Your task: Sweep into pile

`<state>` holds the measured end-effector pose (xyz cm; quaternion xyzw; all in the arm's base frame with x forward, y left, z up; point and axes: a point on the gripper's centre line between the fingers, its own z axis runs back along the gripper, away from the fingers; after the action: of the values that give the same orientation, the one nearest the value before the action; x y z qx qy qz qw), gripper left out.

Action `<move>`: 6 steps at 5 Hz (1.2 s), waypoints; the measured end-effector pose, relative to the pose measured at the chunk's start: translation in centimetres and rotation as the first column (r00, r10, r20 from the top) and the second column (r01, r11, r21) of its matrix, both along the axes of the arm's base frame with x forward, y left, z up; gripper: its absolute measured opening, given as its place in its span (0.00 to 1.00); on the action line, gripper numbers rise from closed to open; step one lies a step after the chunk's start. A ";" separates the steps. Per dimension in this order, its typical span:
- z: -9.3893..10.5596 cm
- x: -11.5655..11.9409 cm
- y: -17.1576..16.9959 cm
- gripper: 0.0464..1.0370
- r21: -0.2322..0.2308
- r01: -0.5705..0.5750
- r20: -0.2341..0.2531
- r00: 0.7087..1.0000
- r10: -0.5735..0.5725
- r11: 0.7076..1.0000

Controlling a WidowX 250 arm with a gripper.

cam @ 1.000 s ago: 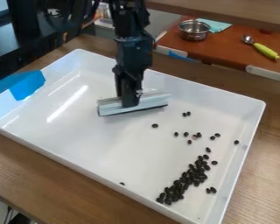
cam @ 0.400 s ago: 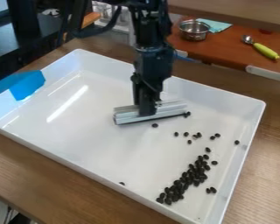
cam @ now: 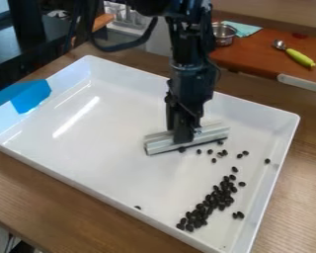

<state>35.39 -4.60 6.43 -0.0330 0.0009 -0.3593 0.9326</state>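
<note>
The end effector (cam: 183, 140) grips the sweeper (cam: 215, 132) beside beans (cam: 224, 152).

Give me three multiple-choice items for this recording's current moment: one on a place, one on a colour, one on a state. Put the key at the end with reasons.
1. Where is the main cluster of small black beans in the white rectangular tray?
A. Upper left corner
B. Middle of the left wall
C. Lower right part

2. What colour is the handle of the metal spoon on the counter behind?
A. Yellow-green
B. Red
C. Black

3. How is the long pale grey sweeping bar?
A. Lying loose on the wooden table
B. Held by the black two-finger gripper
C. Leaning on the outside of the tray

Key:
1: C, the densest beans form a slanting band there.
2: A, the handle shows yellow-green against the reddish-brown counter.
3: B, the gripper grasps the bar near its middle, inside the tray.
</note>
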 end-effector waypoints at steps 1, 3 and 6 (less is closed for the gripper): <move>-0.1 -0.3 -0.9 0.30 0.002 0.013 -0.002 1.000 -0.013 1.000; -0.1 -1.0 -3.1 0.30 0.002 0.040 -0.009 0.999 -0.040 0.999; -0.1 -4.1 -6.3 0.30 -0.061 0.047 -0.123 0.991 -0.054 0.997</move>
<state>31.32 -10.87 6.36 -0.0822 0.0493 -0.3801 0.9200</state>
